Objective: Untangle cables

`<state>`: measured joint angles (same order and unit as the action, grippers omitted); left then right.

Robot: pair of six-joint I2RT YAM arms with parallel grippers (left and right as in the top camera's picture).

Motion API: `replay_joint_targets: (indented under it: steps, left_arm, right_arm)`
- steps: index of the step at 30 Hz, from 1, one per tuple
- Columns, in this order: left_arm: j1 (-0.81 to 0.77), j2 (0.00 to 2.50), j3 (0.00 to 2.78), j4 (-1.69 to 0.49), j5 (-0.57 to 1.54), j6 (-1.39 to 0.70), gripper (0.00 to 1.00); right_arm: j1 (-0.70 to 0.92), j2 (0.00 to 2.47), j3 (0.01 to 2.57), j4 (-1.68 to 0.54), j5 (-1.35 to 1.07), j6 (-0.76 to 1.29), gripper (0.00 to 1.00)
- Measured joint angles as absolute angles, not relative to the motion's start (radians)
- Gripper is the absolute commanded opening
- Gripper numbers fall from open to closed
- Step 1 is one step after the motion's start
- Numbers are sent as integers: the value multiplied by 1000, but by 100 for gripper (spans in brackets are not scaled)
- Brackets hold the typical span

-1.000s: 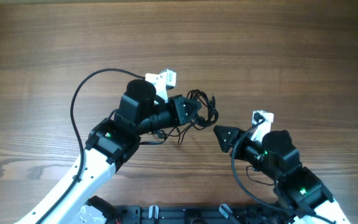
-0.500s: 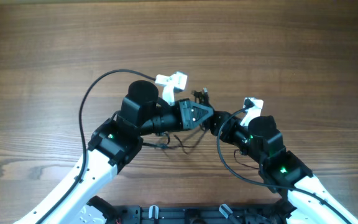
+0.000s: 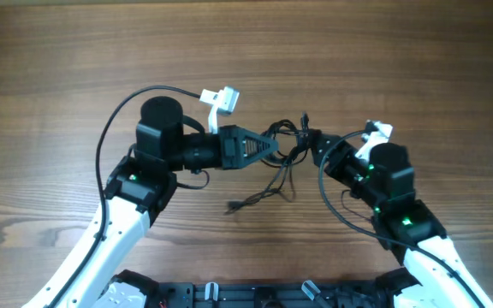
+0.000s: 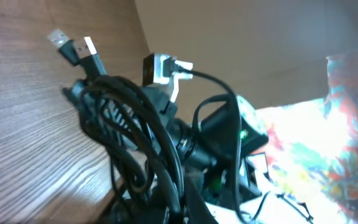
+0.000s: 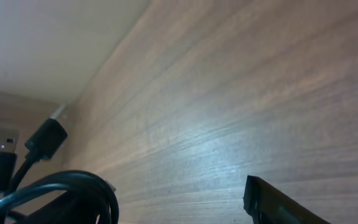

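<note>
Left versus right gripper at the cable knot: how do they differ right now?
The left gripper is shut on the cables; the right gripper is open, holding nothing. The left gripper reaches them from the left, the right gripper from the right. Both tips are at the cables.

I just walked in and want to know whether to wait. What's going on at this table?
Two robot arms are working on a small tangle of thin dark cables above a wooden table. The left gripper is shut on one side of the bundle. The right gripper sits at the other side with its jaws open and is not gripping. A loose strand trails onto the table. The cables look knotted, so the untangling is not done.
</note>
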<state>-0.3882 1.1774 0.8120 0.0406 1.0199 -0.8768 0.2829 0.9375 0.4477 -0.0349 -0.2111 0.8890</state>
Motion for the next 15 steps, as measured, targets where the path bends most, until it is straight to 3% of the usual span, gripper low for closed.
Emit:
replay_joint_targets:
  steps: [9, 15]
  left_arm:
    - [-369, 1181, 820, -170, 944, -725, 4]
    - [-394, 1263, 826, -115, 813, -692, 4]
  right_arm:
    - [191, 857, 425, -42, -277, 794, 75]
    - [171, 757, 413, -14, -354, 776, 75]
